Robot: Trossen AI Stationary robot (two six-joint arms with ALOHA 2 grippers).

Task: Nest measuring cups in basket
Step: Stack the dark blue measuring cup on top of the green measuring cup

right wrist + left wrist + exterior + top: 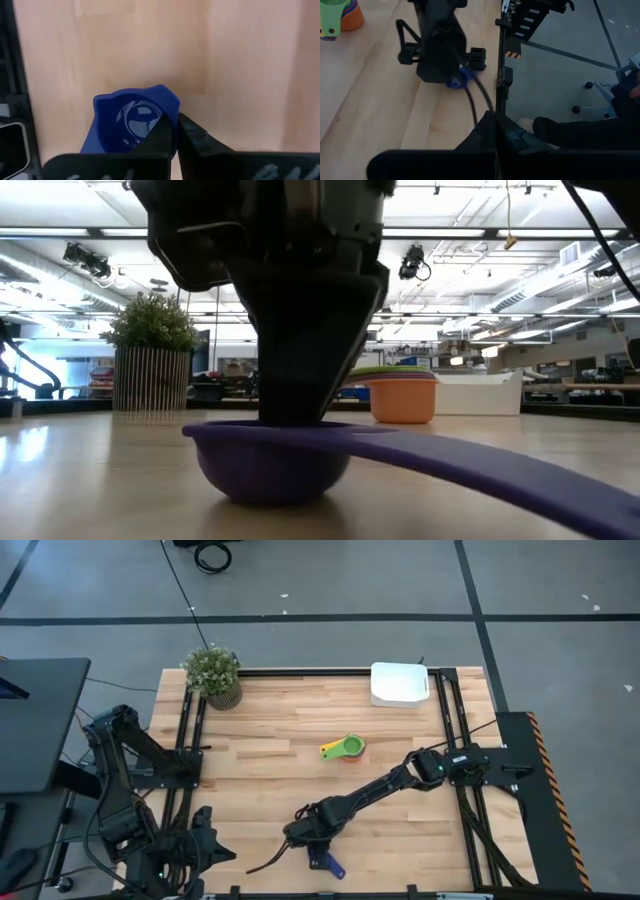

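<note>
A dark blue measuring cup [131, 122] is held just over the wooden table near its near edge, and also shows in the low view [270, 460] and the high view [322, 860]. My right gripper [176, 131] is moving off with it [312, 840] and is shut on its rim. A stack of nested cups, green on yellow on orange [345, 747], stands at mid-table. The white basket [400, 683] stands at the far edge. My left gripper [212, 845] waits shut at the near left corner. My right gripper pinches the dark blue cup's rim wall [167, 107], one finger [162, 137] inside the bowl and one [200, 140] outside. The fingers come from above, pointing down. The cup is held upright with its bottom [270, 490] just off the table, and its flat handle [500, 470] reaches toward the near edge.
A potted green plant [213, 673] stands at the far left corner. Dark frame rails [447, 730] run along the table's left and right sides. Bare wood lies between the blue cup and the stack.
</note>
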